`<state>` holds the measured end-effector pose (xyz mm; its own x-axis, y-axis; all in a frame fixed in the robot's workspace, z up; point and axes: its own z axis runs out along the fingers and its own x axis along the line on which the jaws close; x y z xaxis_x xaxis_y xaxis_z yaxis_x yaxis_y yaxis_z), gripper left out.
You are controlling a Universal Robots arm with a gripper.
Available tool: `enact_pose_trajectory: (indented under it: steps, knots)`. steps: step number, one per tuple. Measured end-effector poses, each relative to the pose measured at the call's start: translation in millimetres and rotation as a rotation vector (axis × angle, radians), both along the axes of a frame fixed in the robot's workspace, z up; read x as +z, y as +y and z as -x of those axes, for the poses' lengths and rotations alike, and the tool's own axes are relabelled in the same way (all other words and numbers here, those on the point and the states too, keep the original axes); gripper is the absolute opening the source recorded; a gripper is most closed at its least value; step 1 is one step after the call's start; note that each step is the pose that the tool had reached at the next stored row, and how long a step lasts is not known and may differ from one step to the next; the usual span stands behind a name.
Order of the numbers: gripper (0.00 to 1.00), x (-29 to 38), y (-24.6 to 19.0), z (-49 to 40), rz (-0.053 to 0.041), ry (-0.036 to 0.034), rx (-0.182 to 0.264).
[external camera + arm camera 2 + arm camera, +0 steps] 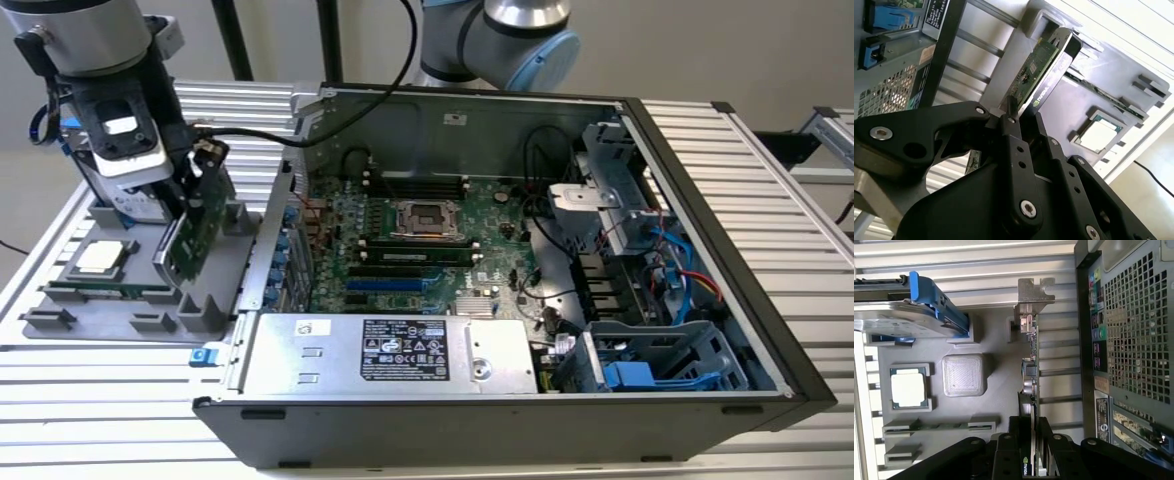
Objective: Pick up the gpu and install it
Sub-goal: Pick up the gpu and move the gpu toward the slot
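The black two-fingered gripper (1013, 114) is clamped on the gpu (1040, 62), a flat green circuit card with a black cooler on one face. Its fingers (1017, 150) pinch the card's near edge, so most of the card reaches out beyond the fingertips. The silver metal end bracket (1034, 292) is at the far end from them. In the exterior view the gpu (191, 238) hangs tilted under the gripper (187, 190), over the grey moulded parts tray (80, 322). Whether its lower edge has cleared the tray's posts cannot be told.

The open black computer case (694, 300) stands just beside the fingers. The narrow hold on a long card is the likely weak point. The card could pivot or slip in the fingers if its lower edge catches a tray post. A tilted card could also strike the case wall with its bracket.
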<state>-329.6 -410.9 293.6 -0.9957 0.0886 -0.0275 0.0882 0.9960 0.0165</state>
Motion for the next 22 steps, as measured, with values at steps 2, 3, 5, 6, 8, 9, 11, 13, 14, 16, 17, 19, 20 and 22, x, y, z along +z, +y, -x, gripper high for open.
enact_pose_trajectory:
  steps: [2, 3, 5, 6, 8, 9, 11, 13, 14, 16, 17, 19, 20, 22]
  knots:
    - [0.00, 1.2, 0.0, 0.0, 0.0000, 0.0000, 0.000]
    - [0.00, 1.9, 0.0, 0.0, 0.0001, 0.0001, 0.000]
    - [0.00, 2.6, 0.0, 0.0, -0.0001, -0.0002, 0.000]
    - [0.00, 2.7, 0.0, 0.0, -0.0002, -0.0003, 0.000]
    - [0.00, 3.4, 0.0, 0.0, 0.0000, 0.0000, 0.000]
    - [0.00, 3.7, 0.0, 0.0, 0.0000, 0.0001, 0.000]
    - [0.00, 4.6, 0.0, 0.0, 0.0001, 0.0001, 0.000]
    - [0.00, 6.0, 0.0, 0.0, 0.0001, 0.0000, 0.000]
    - [0.00, 6.6, 0.0, 0.0, 0.0000, 0.0000, 0.000]
    - [0.00, 8.1, 0.0, 0.0, 0.0000, 0.0000, 0.001]
    - [0.00, 8.9, 0.0, 0.0, 0.0000, 0.0000, 0.001]
    - [0.00, 10.4, 0.0, 0.0, -0.0001, 0.0000, 0.001]
    - [0.00, 11.3, 0.0, 0.0, 0.0000, 0.0000, 0.001]
    - [0.00, 13.0, 0.0, 0.0, 0.0001, 0.0001, 0.002]
